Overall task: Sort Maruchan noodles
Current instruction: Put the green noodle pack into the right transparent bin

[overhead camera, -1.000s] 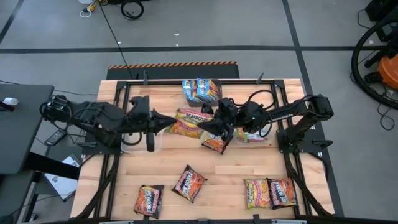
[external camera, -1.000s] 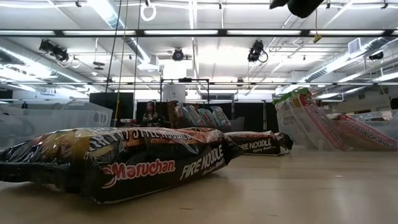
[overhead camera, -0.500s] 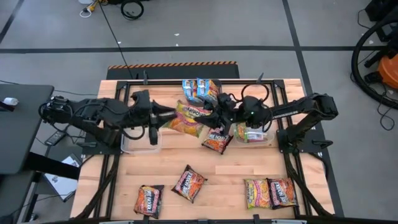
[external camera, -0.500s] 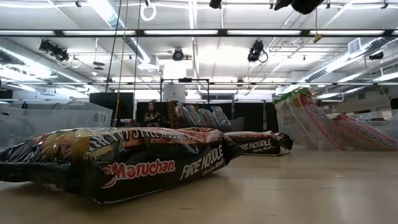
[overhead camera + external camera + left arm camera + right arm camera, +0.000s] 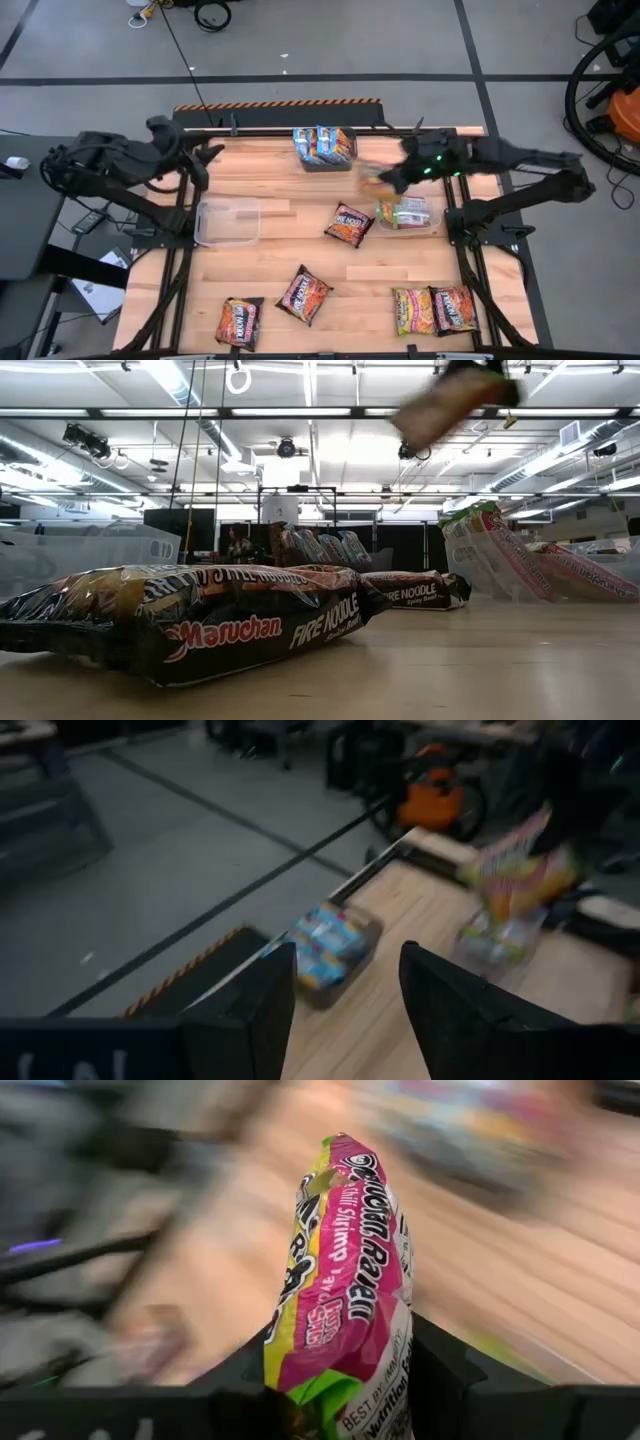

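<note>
Your right claw (image 5: 385, 181) is clamped on 1 Maruchan packet (image 5: 372, 183), lifted above the bench just beside the clear tub (image 5: 405, 214) near the right edge; half a second ago that claw was at the middle of the bench, nose to nose with the left one over the same packet. Your left claw (image 5: 205, 158) has pulled back to the far left corner, fingers spread and empty. In this overhead view 1 dark packet (image 5: 349, 223) lies at mid-bench, unmoved, 1 more (image 5: 304, 294) sits nearer the front edge, another (image 5: 238, 322) at the front left corner, and a pair (image 5: 434, 309) at the front right. An empty clear tub (image 5: 229, 221) sits by the left edge; a bin of blue packets (image 5: 323, 145) stands at the far edge.

From bench height, you see the held packet as a blur high up, where only a dark claw tip showed before. A Fire Noodle packet (image 5: 200, 622) fills the foreground on pale wood, under strip-lit ceiling beams.

Your left wrist view shows 2 dark fingers (image 5: 255, 1010) apart with nothing between, grey floor beyond the bench.

Your right wrist view shows the pink and green packet standing upright between the fingers (image 5: 440, 1370).
</note>
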Available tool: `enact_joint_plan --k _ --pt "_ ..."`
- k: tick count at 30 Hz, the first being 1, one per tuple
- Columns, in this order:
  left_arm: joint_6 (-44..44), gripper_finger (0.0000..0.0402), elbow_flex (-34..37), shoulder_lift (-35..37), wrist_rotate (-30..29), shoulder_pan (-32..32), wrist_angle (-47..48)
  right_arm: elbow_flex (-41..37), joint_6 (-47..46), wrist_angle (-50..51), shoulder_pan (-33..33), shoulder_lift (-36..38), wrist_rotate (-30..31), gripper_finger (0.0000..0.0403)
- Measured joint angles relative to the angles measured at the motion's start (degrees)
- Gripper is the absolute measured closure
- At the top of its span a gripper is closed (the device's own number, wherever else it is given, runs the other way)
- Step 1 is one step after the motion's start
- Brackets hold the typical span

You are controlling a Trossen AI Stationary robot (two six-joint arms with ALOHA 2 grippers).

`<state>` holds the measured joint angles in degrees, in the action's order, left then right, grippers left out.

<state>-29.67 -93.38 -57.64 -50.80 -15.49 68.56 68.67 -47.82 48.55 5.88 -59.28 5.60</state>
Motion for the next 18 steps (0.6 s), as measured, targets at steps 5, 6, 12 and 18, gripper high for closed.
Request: enact_joint_plan --k 5,6,12,18 --pt "-6.42 0.0223 0.04 -2.54 -4.47 -0.03 5.34 8.97 -13.45 35.82 4.23 -2.33 3.52 0.0261" --pt "-6.94 0.0223 0.04 -3.12 -5.57 -0.02 5.25 8.91 -15.32 39.96 5.06 -2.83 3.57 0.0261" --pt "-3.67 0.0223 0.04 -6.55 -5.57 -0.02 3.45 2.69 -22.88 38.11 8.34 -3.87 -2.44 0.0258" --pt "-1.91 0.0223 0.04 -9.70 4.62 -0.04 3.22 -5.45 -26.03 39.01 8.82 -6.20 -7.70 0.0257"
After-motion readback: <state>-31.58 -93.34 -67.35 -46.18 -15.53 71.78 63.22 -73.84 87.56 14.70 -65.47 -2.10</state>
